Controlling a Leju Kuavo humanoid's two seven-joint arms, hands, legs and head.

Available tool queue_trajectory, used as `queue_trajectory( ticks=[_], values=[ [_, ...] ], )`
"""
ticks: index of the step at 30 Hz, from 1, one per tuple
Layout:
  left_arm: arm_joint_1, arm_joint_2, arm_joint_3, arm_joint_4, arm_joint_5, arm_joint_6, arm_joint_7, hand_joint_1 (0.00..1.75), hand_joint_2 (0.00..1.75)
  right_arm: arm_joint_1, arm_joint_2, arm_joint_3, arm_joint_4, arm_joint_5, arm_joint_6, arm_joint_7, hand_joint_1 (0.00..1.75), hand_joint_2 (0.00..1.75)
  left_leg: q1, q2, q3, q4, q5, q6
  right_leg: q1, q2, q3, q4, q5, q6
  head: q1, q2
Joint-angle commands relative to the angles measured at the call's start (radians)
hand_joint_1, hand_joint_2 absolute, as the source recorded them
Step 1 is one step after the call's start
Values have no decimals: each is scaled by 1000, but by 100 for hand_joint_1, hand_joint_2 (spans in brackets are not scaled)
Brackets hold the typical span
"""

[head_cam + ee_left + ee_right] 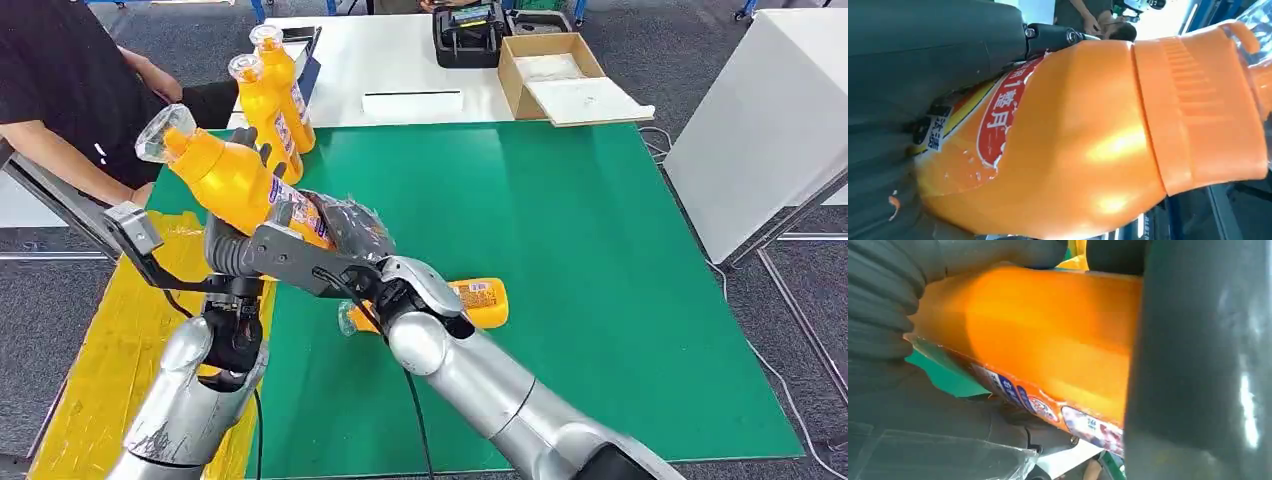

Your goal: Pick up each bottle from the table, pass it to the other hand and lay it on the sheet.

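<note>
An orange bottle (228, 178) with a clear cap is tilted in the air above the left edge of the green mat (560, 220). Both hands are on it. My left hand (238, 262) grips its upper body from below, and the left wrist view shows the bottle (1088, 145) pressed against that hand (923, 60). My right hand (345, 235) wraps the bottle's base from the right; its dark fingers (1193, 365) curl over the bottle (1038, 335). Another orange bottle (482, 300) lies on the mat, partly behind my right arm. Two more (268, 112) stand at the mat's far left corner.
The yellow sheet (100, 350) lies to the left of the mat, under my left arm. A person in black (70, 80) sits at the far left, close to the standing bottles. A cardboard box (560, 75) and a black device (470, 35) sit on the white table behind.
</note>
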Motion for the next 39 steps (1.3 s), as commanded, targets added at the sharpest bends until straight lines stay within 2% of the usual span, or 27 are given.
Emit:
queue_trajectory(
  ticks=[1, 8, 10, 14, 18, 25, 26, 27, 29, 30, 31, 32, 33, 35, 37, 39],
  values=[
    [-152, -9, -83, 130, 1, -21, 10, 175, 175, 5, 7, 132, 126, -9, 30, -24, 175, 175, 0, -7, 4, 0, -1, -2, 0, -10, 6, 0, -3, 0, 0, 0],
    [-154, -10, -83, 134, 1, -21, 10, 175, 175, 2, 8, 130, 129, -9, 31, -26, 175, 175, 1, -5, 2, 0, -1, -1, 1, -7, 4, 0, -2, 0, 0, 0],
    [-156, -9, -82, 139, 2, -23, 8, 175, 175, -2, 10, 130, 135, -11, 32, -28, 175, 175, 0, -7, 6, 1, -2, -2, 0, -11, 8, 1, -5, 1, 0, 0],
    [-163, -13, -73, 162, 9, -32, -4, 175, 175, -8, 19, 119, 175, -17, 30, -50, 175, 175, 1, -3, 1, 0, 0, -1, 1, -5, 3, 0, -1, 0, 0, 0],
    [-161, -14, -70, 164, 9, -33, -7, 175, 175, -5, 20, 118, 182, -16, 29, -55, 175, 175, 0, -6, 4, 1, -1, -2, 1, -10, 7, 1, -4, 0, 0, 0],
    [-167, -15, -67, 163, 14, -34, -4, 175, 175, -10, 7, 105, 194, -20, 24, -64, 175, 175, 0, -6, 4, 0, -1, -2, 1, -9, 5, 0, -3, 0, 0, 0],
    [-170, -15, -66, 165, 15, -33, -2, 175, 175, -12, 5, 102, 195, -22, 24, -66, 175, 175, -1, -8, 8, 1, -3, -3, 0, -13, 10, 2, -6, 1, 0, 0],
    [-171, -14, -64, 166, 16, -33, -1, 175, 175, -12, 2, 100, 195, -24, 24, -67, 175, 175, 1, -4, 2, 0, -1, -1, 1, -7, 4, 0, -2, 0, 0, 0],
    [-167, -9, -59, 163, 19, -32, 0, 175, 175, -14, -8, 89, 196, -29, 21, -70, 175, 175, 0, -6, 4, 1, -1, -2, 1, -10, 6, 1, -4, 0, 0, 0],
    [-162, -6, -56, 157, 19, -33, 0, 175, 175, -17, -16, 84, 195, -28, 19, -69, 117, 175, 1, -4, 2, 0, 0, -1, 1, -5, 3, -1, -1, 0, 0, 0],
    [-155, -2, -50, 151, 19, -32, -1, 175, 175, -14, -26, 66, 190, -37, 10, -76, 0, 175, 1, -6, 4, 1, -1, -2, 1, -9, 6, 0, -3, 0, 0, 0],
    [-146, 5, -42, 147, 19, -32, -1, 175, 175, -17, -47, 49, 182, -36, -1, -76, 0, 175, 1, -4, 2, 0, 0, -1, 1, -6, 3, 0, -1, 0, 0, 0],
    [-139, 9, -35, 144, 19, -31, -1, 175, 175, -19, -63, 38, 177, -40, -2, -78, 0, 0, 1, -5, 3, 0, -1, -2, 1, -8, 5, 0, -2, 0, 0, 0],
    [-130, 18, -13, 140, 20, -32, 1, 175, 175, -23, -106, -5, 142, -53, -14, -91, 0, 0, 0, -7, 6, 1, -2, -2, 0, -11, 9, 1, -4, 1, 0, 0],
    [-132, 23, -7, 142, 20, -31, 1, 175, 175, -30, -116, -15, 135, -60, -6, -98, 0, 0, 0, -4, 2, 0, 0, -1, 1, -5, 3, 0, -1, 0, 0, 0],
    [-134, 20, -5, 144, 20, -31, 1, 175, 175, -28, -115, -17, 129, -60, -3, -97, 0, 0, 0, -3, 2, 1, -1, -1, 1, -5, 3, 0, -1, 1, 0, 0]
  ],
)
